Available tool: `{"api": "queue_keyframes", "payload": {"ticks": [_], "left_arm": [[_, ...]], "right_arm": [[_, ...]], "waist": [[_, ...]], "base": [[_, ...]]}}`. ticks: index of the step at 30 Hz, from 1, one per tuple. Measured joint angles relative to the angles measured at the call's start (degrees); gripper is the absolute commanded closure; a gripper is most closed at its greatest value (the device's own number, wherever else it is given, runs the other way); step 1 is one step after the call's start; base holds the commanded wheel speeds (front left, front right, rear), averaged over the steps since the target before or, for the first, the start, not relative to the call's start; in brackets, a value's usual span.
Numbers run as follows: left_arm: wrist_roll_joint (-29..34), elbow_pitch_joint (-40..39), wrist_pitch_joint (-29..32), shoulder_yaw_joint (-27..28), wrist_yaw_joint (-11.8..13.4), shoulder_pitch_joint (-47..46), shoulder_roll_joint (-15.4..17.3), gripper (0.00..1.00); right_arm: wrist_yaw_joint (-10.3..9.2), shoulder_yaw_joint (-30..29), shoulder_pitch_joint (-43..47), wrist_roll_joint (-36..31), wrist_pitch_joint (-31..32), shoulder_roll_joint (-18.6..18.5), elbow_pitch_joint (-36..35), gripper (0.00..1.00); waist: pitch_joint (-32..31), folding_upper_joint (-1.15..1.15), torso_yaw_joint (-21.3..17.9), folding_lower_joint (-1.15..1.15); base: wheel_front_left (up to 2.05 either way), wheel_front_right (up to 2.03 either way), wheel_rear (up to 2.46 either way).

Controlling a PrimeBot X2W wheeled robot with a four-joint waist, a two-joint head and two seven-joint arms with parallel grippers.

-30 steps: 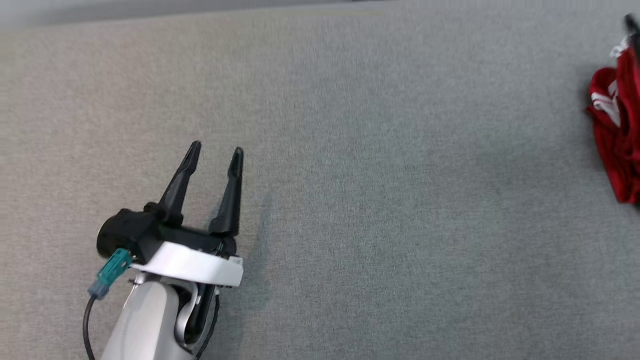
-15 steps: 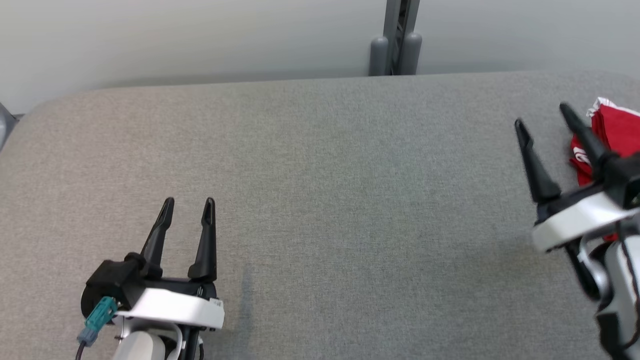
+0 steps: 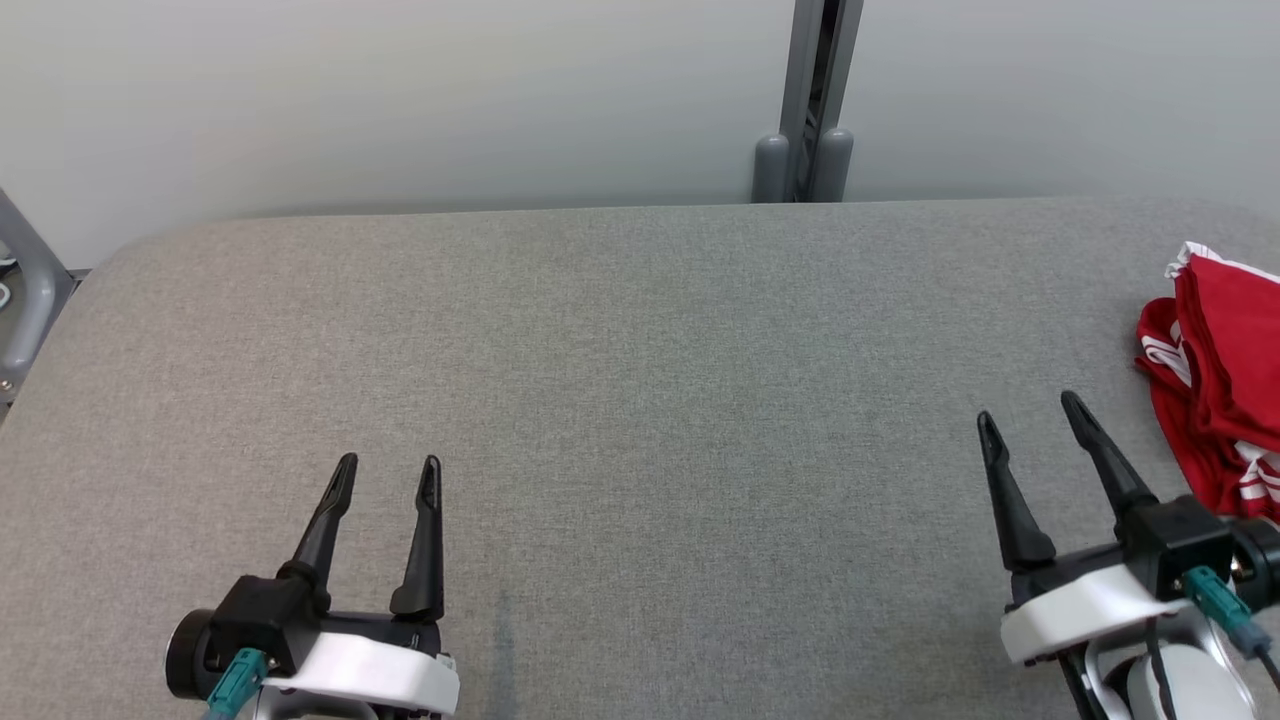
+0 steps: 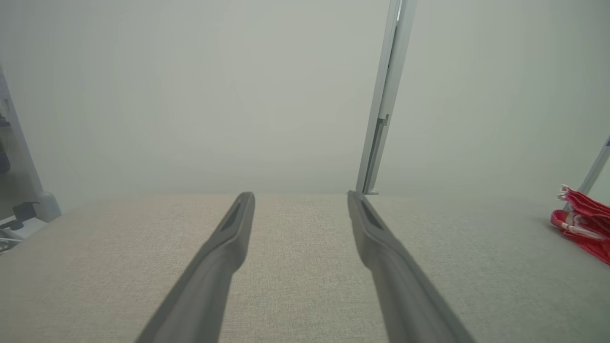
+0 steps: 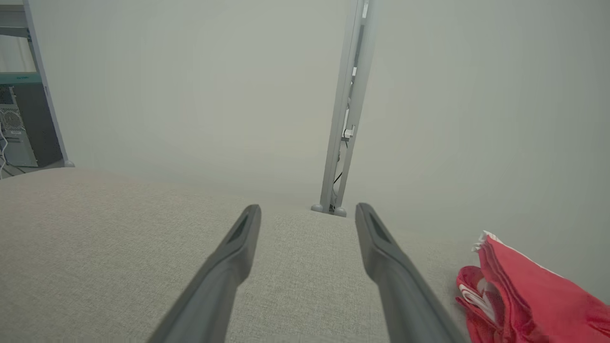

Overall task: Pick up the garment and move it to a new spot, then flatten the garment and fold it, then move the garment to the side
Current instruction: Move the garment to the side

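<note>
The garment is red cloth with white stripes, lying bunched at the far right edge of the grey padded table; it also shows at the garment and the garment. My right gripper stands open and empty at the lower right, just left of the cloth and not touching it. My left gripper stands open and empty at the lower left, far from the cloth. Both point toward the table's far edge.
A pale wall runs behind the table, with a grey upright post at the far edge. A grey metal frame stands past the table's left corner. Bare grey fabric stretches between the two grippers.
The head camera has tilted up, bringing the far edge, wall and post into view. The right gripper has come away from the red cloth, down to the lower right. Both stay open.
</note>
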Motion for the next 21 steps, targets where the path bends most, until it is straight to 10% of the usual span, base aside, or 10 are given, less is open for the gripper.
{"api": "queue_keyframes", "payload": {"ticks": [21], "left_arm": [[2.0,-4.1,0.0,0.3,3.0,0.9,0.0,0.00]], "right_arm": [[0.00,-1.2,2.4,0.0,-0.2,3.1,-3.4,0.00]], "waist": [[0.5,0.00,-0.5,0.00]], "base": [[0.00,0.00,0.00]]}}
